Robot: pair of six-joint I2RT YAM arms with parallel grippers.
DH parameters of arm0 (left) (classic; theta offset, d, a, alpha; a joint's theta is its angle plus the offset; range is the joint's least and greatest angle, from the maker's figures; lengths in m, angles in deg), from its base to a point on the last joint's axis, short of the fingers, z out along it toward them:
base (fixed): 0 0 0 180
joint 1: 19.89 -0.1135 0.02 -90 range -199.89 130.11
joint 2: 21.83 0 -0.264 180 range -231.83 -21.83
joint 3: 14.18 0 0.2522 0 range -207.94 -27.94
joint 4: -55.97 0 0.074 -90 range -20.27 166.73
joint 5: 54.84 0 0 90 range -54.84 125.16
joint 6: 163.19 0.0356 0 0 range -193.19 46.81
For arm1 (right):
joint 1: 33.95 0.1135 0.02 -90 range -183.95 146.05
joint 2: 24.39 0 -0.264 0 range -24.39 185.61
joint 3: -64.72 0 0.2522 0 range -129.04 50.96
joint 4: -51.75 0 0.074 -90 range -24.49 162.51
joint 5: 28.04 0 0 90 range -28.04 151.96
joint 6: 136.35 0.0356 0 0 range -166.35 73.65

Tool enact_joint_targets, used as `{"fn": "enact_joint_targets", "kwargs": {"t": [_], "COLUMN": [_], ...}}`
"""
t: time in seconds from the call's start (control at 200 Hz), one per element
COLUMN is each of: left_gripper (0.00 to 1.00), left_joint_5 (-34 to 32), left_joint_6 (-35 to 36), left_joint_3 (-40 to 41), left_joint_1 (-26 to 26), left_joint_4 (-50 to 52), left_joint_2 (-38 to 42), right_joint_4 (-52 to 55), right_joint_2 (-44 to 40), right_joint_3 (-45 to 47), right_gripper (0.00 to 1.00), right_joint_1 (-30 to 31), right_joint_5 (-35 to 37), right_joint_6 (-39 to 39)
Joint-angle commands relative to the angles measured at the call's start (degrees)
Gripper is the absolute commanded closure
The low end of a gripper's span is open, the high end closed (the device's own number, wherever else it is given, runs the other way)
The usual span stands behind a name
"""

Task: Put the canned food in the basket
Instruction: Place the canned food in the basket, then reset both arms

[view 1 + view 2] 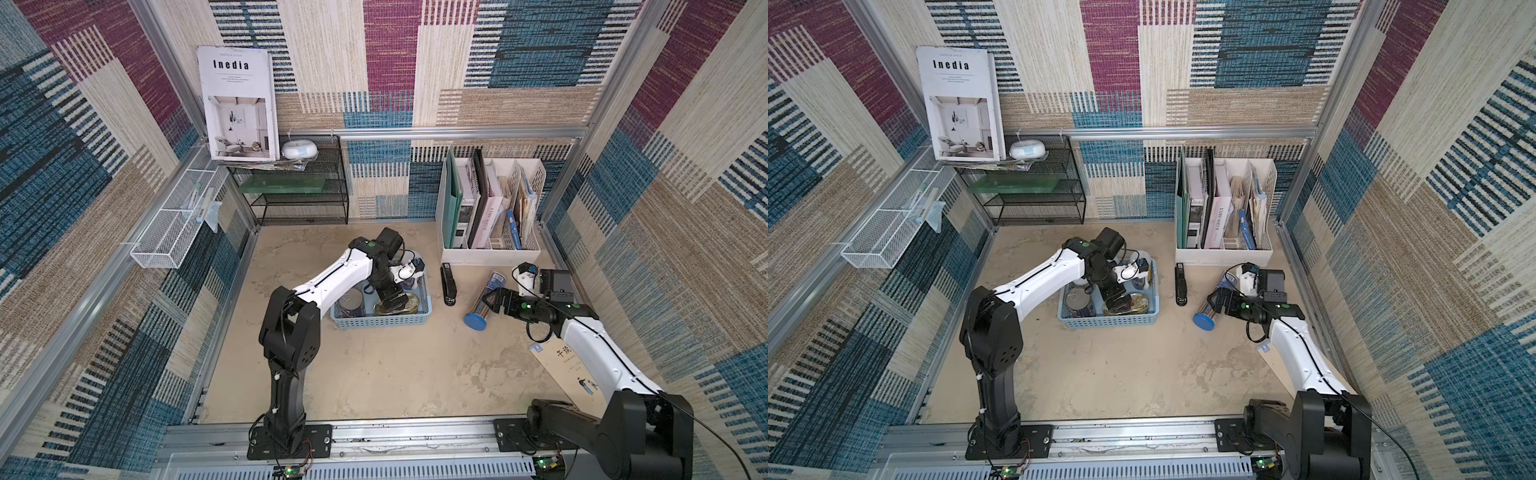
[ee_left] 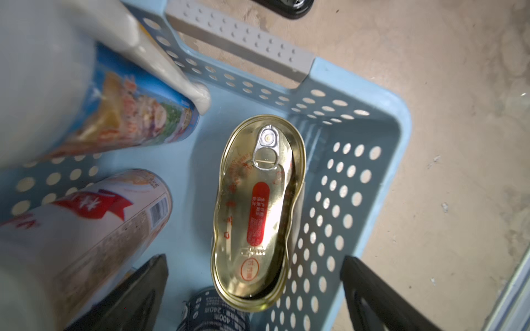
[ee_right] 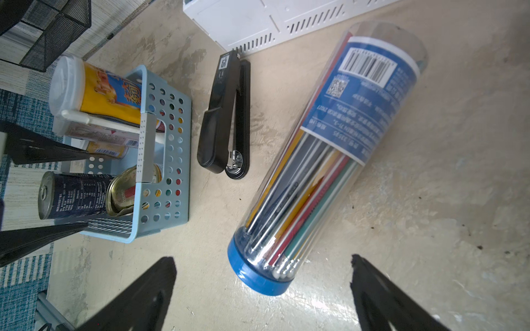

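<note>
Hanging open and empty over the basket (image 1: pixel 382 323), the left gripper (image 1: pixel 393 300) straddles the oval tin (image 2: pixel 258 212) lying in the roomier right end; the right gripper (image 1: pixel 495 300) idles open.

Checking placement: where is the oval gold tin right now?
In a top view, the tin lies in the basket's right end, nearest the stapler, beside the dark can, under the open left gripper.

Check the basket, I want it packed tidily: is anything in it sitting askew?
The gold oval tin is not askew: it lies flat beside the dark can inside the blue basket. Nothing looks damaged or spilled.
</note>
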Motion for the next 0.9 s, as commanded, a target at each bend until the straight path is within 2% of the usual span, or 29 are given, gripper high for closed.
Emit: {"fn": "enact_joint_targets", "kwargs": {"t": [0.0, 0.16, 0.301, 0.356, 0.401, 0.501, 0.656, 0.806, 0.897], "left_gripper": [0.01, 0.01, 0.01, 0.0, 0.0, 0.0, 0.0, 0.0, 0.0], "left_joint_5": [1.7, 0.7, -7.2, -7.4, -10.5, -18.8, -23.8, -32.9, -36.7], "left_joint_6": [-2.5, -7.6, -15.9, -18.6, -20.9, -27.5, -38.2, -41.3, -41.4], "left_joint_3": [2.0, 10.2, 22.9, 26.4, 28.9, 34.9, 44.8, 56.2, 62.0], "left_joint_1": [-0.1, -0.2, -1.9, -3.5, -4.5, -9.1, -18.6, -20.7, -21.7], "left_joint_4": [0.3, -6.9, -23.4, -26.4, -28.8, -34.0, -39.2, -48.2, -53.5], "left_joint_2": [4.7, 17.6, 32.9, 37.5, 40.8, 45.9, 51.9, 59.1, 61.1], "right_joint_4": [-1.0, -2.7, -11.6, -14.9, -18.0, -25.8, -39.6, -50.9, -51.2], "right_joint_2": [-0.1, -1.6, -6.3, -8.1, -9.7, -12.3, -15.6, -14.8, -10.2], "right_joint_3": [-0.7, -1.4, 1.3, 2.1, 3.0, 5.5, 12.4, 19.9, 19.5], "right_gripper": [0.01, 0.01, 0.01, 0.01, 0.01, 0.01, 0.01, 0.01, 0.01], "right_joint_1": [0.1, 0.0, 0.1, 0.1, 0.2, 0.1, 0.9, 1.3, 1.2], "right_joint_5": [-0.6, 2.5, 5.7, 7.5, 9.2, 11.0, 15.9, 23.8, 23.5], "right_joint_6": [-0.1, -0.6, 0.2, 0.5, 0.6, -0.6, -4.7, -8.3, -9.7]}}
